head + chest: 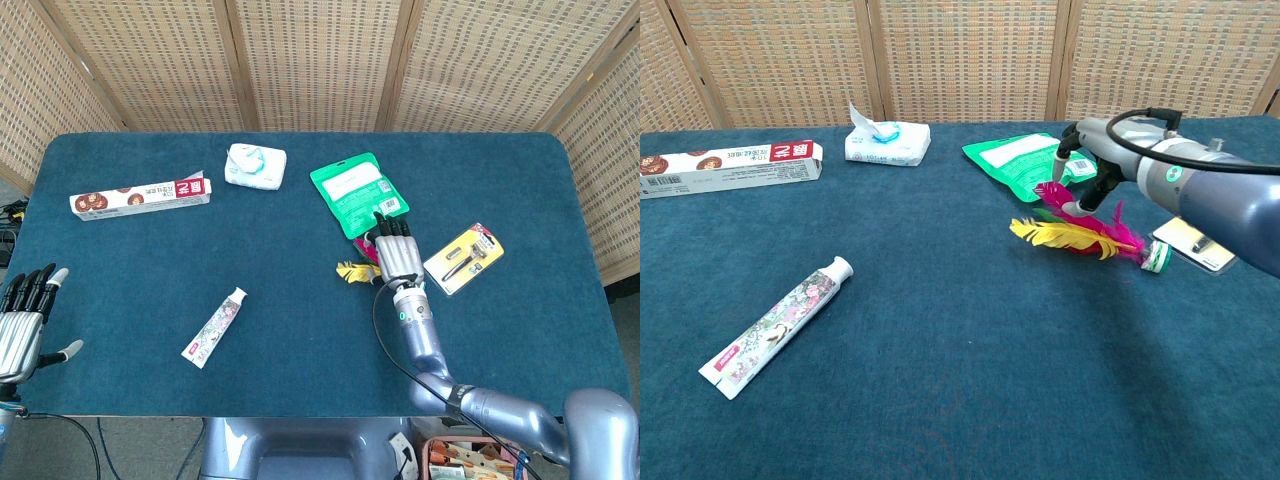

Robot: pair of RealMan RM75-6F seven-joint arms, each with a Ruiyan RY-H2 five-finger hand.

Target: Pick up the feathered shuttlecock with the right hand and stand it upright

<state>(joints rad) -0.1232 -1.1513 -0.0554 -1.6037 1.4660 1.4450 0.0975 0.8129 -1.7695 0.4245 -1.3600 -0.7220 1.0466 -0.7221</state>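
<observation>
Right hand [397, 257] hangs over the feathered shuttlecock [1085, 235], palm down, its fingers [391, 229] apart and reaching toward the green pouch [357, 192]; it holds nothing. From the chest view the fingertips [1056, 170] sit above the pink feathers, near the pouch's edge, and whether they touch the feathers cannot be told. The shuttlecock lies on its side on the blue surface [300, 330], yellow and pink feathers fanned toward the left, its white and green base [1154, 258] pointing right. In the head view most of it is hidden under the hand, with only yellow and pink feather tips showing at the hand's left.

Just right of the shuttlecock's base lies a yellow-backed carded tool [463, 258], partly covered by the forearm in the chest view. The green pouch rests flat just behind the shuttlecock. Farther back and left is a white pack of wipes [254, 165], and left of that a long red and white box [140, 194]. A floral tube [214, 327] lies at an angle near the front, well apart from the rest.

Left hand [22, 322] hangs above the surface's near left edge, fingers spread, holding nothing
</observation>
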